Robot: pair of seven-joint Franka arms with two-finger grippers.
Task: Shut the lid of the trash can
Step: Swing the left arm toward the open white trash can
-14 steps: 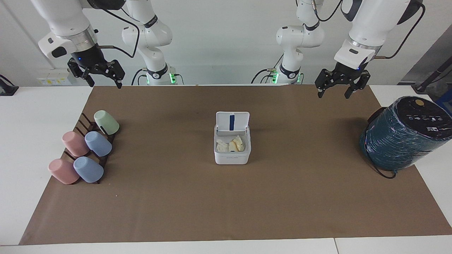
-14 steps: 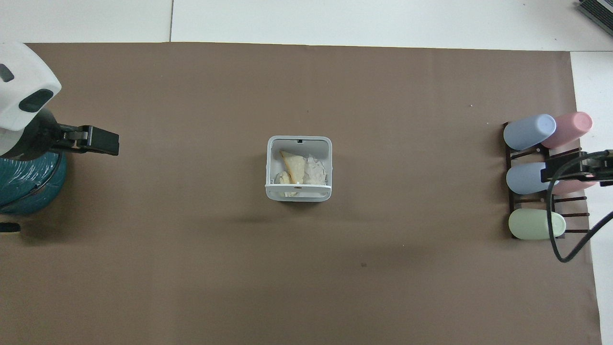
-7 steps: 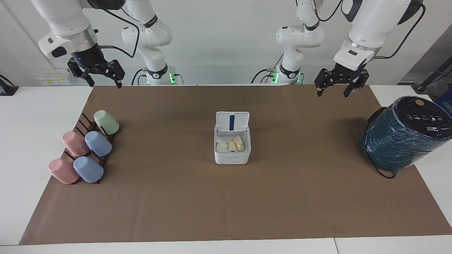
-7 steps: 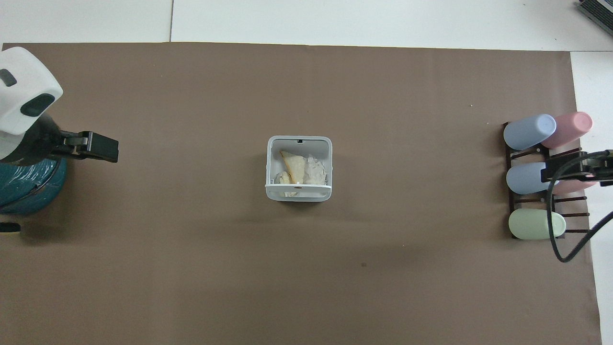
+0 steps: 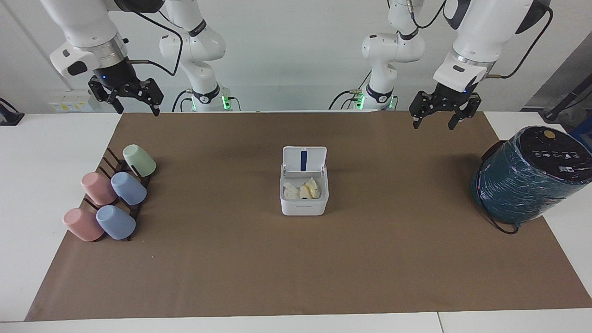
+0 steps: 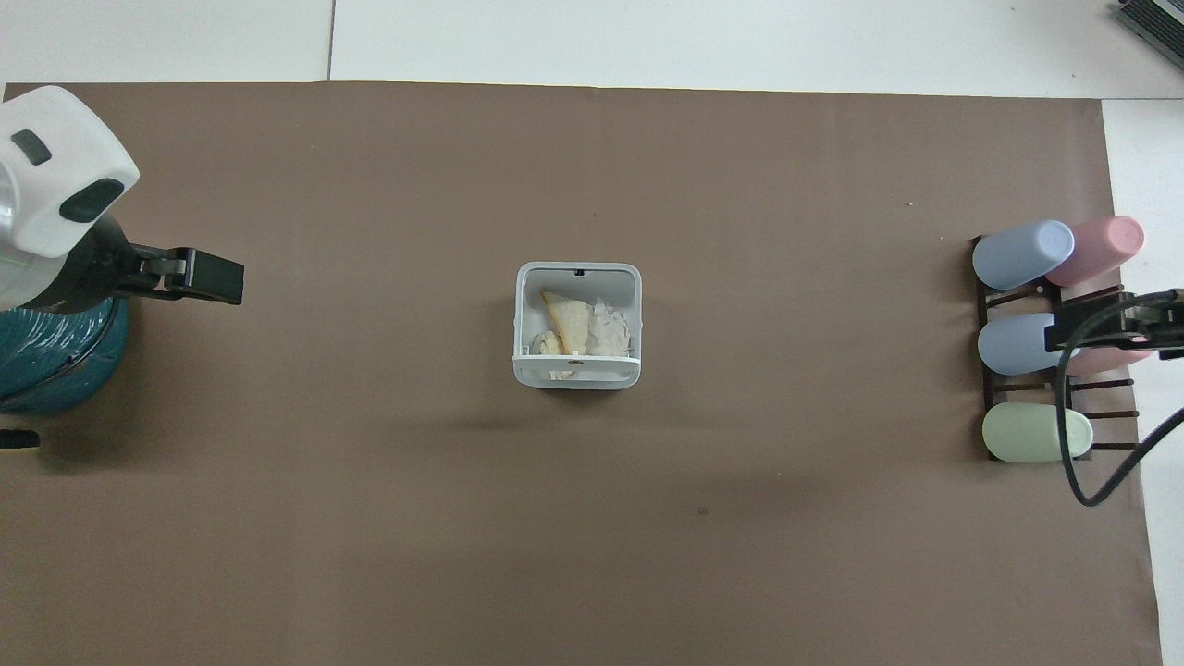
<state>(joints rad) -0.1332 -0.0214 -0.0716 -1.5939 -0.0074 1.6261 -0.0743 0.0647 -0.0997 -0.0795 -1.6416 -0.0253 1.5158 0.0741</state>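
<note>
The small white trash can [image 5: 304,206] stands on the middle of the brown mat, with crumpled paper inside it. Its lid [image 5: 304,159] stands open and upright on the edge nearer the robots, blue strip showing. In the overhead view the trash can [image 6: 527,375] shows from above and the lid [image 6: 575,357] is edge-on. My left gripper [image 5: 433,124] is open and empty, raised over the mat toward the left arm's end, well apart from the can; it also shows in the overhead view [image 6: 215,279]. My right gripper [image 5: 138,111] is open and empty, raised above the cup rack [image 6: 1101,331].
A big teal wrapped cylinder [image 5: 527,178] lies at the left arm's end of the table [image 6: 46,365]. A dark rack with several pastel cups [image 5: 111,199] sits at the right arm's end [image 6: 1027,342]. The brown mat [image 5: 296,268] covers most of the table.
My left gripper has shifted slightly toward the middle of the table. The right arm, the trash can and the lid have not moved.
</note>
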